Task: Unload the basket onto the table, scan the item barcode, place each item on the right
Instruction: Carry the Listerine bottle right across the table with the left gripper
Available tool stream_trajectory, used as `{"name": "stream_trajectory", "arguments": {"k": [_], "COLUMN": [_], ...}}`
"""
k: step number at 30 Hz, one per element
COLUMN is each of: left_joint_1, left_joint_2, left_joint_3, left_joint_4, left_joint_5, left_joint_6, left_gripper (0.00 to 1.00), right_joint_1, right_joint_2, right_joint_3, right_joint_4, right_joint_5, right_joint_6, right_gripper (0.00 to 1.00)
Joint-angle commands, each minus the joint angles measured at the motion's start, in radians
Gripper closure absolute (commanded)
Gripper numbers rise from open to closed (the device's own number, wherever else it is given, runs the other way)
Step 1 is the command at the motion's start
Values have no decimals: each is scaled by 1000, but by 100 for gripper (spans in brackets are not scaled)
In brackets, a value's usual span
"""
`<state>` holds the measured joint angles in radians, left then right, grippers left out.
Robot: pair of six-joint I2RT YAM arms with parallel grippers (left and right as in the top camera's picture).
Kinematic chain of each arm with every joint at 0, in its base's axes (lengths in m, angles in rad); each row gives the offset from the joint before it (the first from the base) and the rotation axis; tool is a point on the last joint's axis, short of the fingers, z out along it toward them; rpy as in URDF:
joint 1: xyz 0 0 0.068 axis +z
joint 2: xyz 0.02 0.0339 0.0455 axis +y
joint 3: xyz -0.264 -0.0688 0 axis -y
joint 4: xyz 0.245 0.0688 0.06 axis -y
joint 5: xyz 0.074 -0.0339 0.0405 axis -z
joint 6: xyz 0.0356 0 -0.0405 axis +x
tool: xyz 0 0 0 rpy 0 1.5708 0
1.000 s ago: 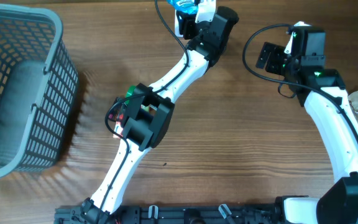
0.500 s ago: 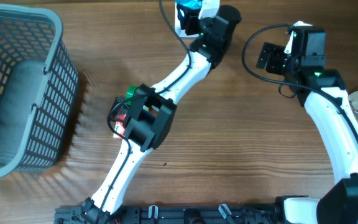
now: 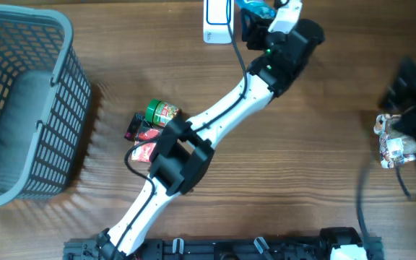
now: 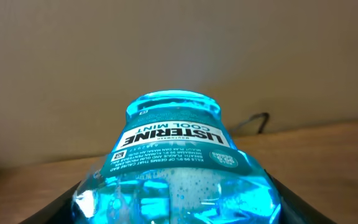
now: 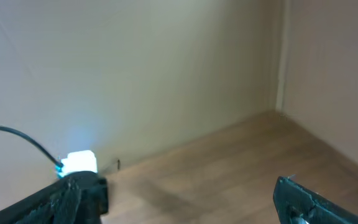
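A blue Listerine Cool Mint bottle fills the left wrist view, base away from the camera, with dark fingers on both sides of it. From above, my left gripper is shut on the bottle at the table's far edge, just right of a white scanner box. My right gripper stands open with nothing between its fingers. It shows as a dark blur at the right edge of the overhead view. No barcode shows on the bottle.
A grey mesh basket stands at the left. A green can, a red packet and a dark packet lie beside the left arm's elbow. A crinkled packet lies at the right edge. A small white object with blue glow shows in the right wrist view.
My left arm has swung right with the bottle, uncovering the white scanner box and the small items by its elbow. My right arm has pulled away to the table's right edge.
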<state>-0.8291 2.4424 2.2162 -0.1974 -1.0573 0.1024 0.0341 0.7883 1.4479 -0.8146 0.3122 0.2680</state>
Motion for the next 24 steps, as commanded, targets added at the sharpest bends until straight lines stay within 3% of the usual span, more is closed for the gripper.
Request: {"name": "stream_trajectory", "arguments": {"k": [1, 6, 14, 17, 24], "left_joint_1": [-75, -152, -182, -161, -127], "left_joint_2": [-68, -78, -106, -128, -225], "left_joint_3": [7, 7, 7, 7, 7], "left_joint_4": [-113, -306, -497, -549, -652], "left_joint_5": [78, 255, 685, 845, 1069], "left_joint_6": [-108, -222, -373, -380, -378], "left_gripper": [68, 68, 71, 71, 68], "right_joint_1": [4, 4, 4, 4, 4], "right_joint_2": [-65, -84, -84, -84, -84], "right_joint_3": [68, 137, 152, 152, 152], "right_joint_4": [-114, -266, -298, -300, -305], "right_joint_5": [53, 106, 90, 90, 90], "right_joint_6": [32, 77, 83, 83, 101], "right_gripper": [0, 0, 0, 0, 0]}}
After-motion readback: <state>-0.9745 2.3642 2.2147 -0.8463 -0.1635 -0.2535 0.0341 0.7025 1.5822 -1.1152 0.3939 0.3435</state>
